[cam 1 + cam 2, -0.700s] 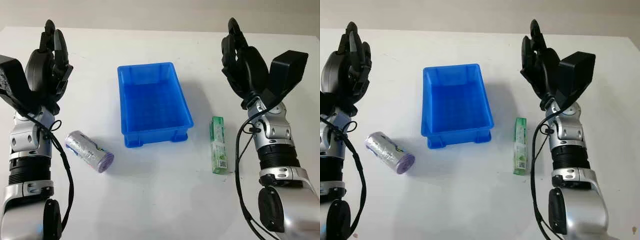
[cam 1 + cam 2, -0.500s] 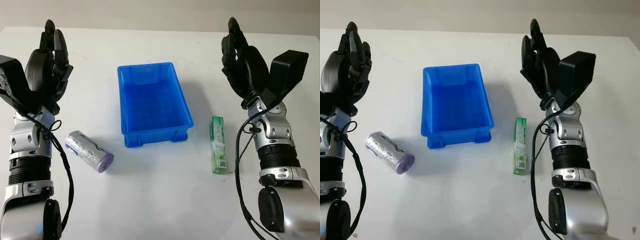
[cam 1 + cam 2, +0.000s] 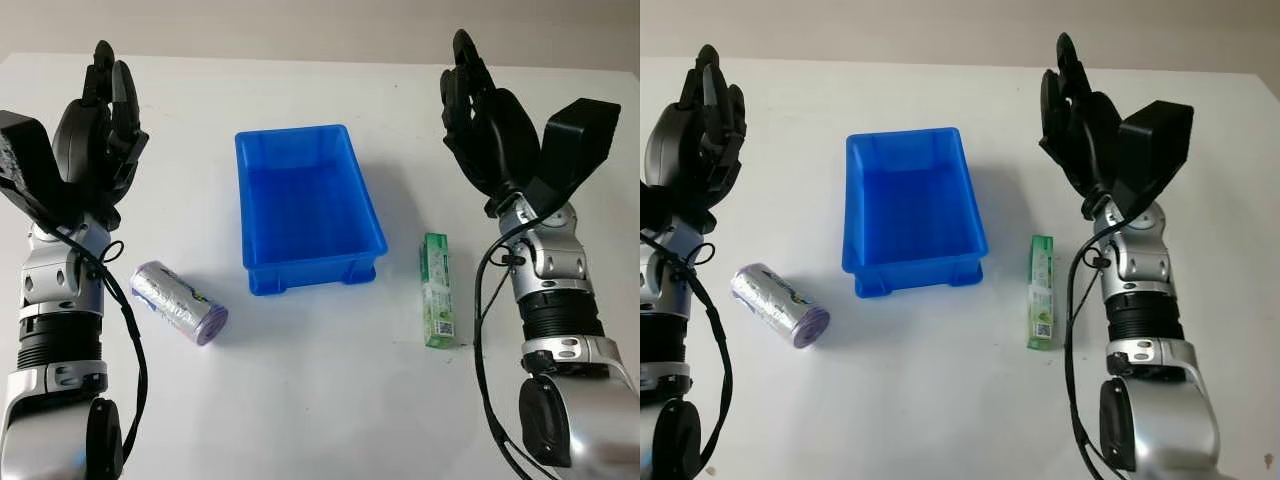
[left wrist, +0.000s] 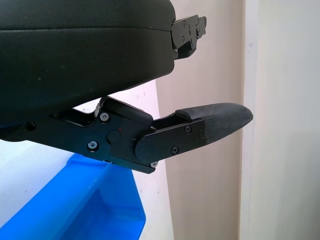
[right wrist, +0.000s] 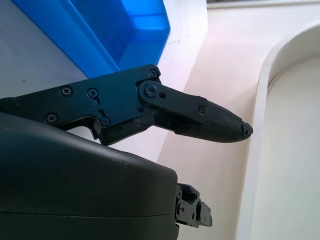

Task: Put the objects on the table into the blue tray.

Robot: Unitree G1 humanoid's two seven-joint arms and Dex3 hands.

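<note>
Roll (image 3: 179, 302) and green box (image 3: 437, 290) flank blue tray (image 3: 307, 207)

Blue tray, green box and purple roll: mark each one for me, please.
blue tray (image 3: 366, 194), left eye view, right rim.
green box (image 3: 436, 290), left eye view, middle of top face.
purple roll (image 3: 175, 299), left eye view, middle of its side.

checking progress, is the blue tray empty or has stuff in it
Empty: the blue tray shows bare floor; the roll and green box lie outside it.

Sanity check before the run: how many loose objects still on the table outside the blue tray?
2. A purple-ended roll lies on its side left of the blue tray, below the open left hand. A green box lies right of the tray, below the open right hand. The tray holds nothing.
</note>
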